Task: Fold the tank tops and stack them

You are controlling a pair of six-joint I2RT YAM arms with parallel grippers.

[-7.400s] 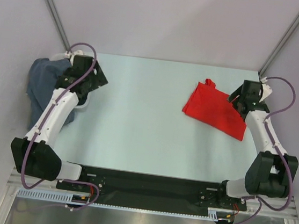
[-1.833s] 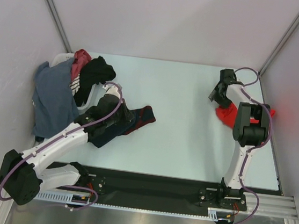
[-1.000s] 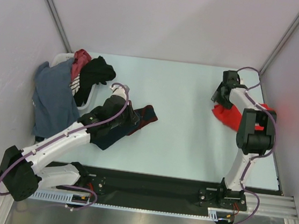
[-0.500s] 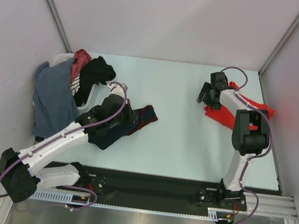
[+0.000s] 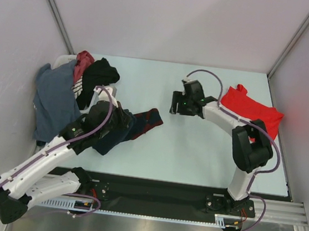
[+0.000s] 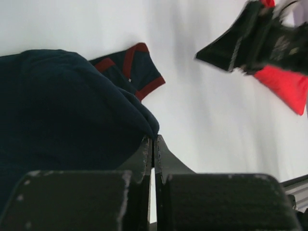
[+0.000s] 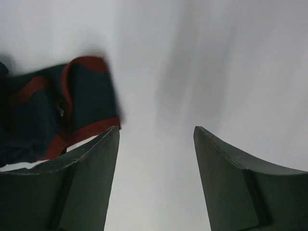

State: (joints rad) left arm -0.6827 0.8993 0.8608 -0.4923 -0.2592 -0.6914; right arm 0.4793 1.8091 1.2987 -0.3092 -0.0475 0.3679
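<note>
1. My left gripper is shut tight, and it seems to pinch a bit of the navy top right at a fold; the bit is small, so a hard tug could pull the cloth out.
2. My right gripper is partly open with nothing in it; it hangs low over the table, just beside the top's strap; if I close too soon, I think I would catch only air.
3. If I grab just the strap, the navy top could stretch and twist between my two grippers.
4. The navy top hangs from my left gripper over the left middle of the table, not flat; a fold made now would likely come out bumpy.
5. The red top lies nearly flat at the far right, close to the table's edge and behind my right arm; a swing of that arm could push it off.
6. My left arm is stretched out long, with its wrist above the navy top.
7. My right arm goes up from its base, bends, and points left across the table; the two grippers are near but apart.
</note>
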